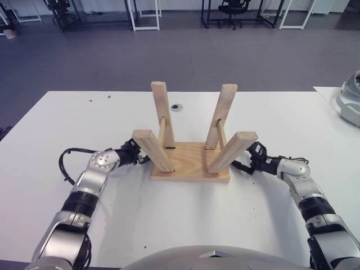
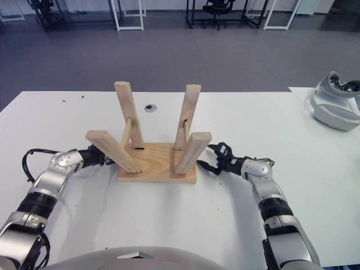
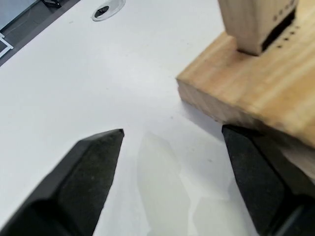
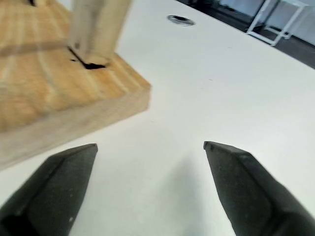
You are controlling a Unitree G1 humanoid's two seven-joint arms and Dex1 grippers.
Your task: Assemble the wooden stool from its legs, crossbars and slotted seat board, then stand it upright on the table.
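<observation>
The wooden stool lies upside down at the table's middle, its seat board [image 1: 191, 167] flat on the surface. Several legs [image 1: 160, 109] splay upward from its slots, and a thin crossbar [image 1: 163, 130] shows between the legs on each side. My left gripper [image 1: 140, 155] rests low on the table at the board's left edge, open, with the board's corner [image 3: 256, 88] just past one finger [image 3: 261, 172]. My right gripper [image 1: 247, 159] sits open at the board's right edge [image 4: 54, 103], its fingers [image 4: 54, 182] empty and a small gap short of the wood.
A round cable grommet [image 1: 177, 107] sits in the table behind the stool. A white headset [image 2: 336, 109] lies on the neighbouring table at the far right. Bare tabletop [image 1: 185, 219] stretches in front of the stool and to both sides.
</observation>
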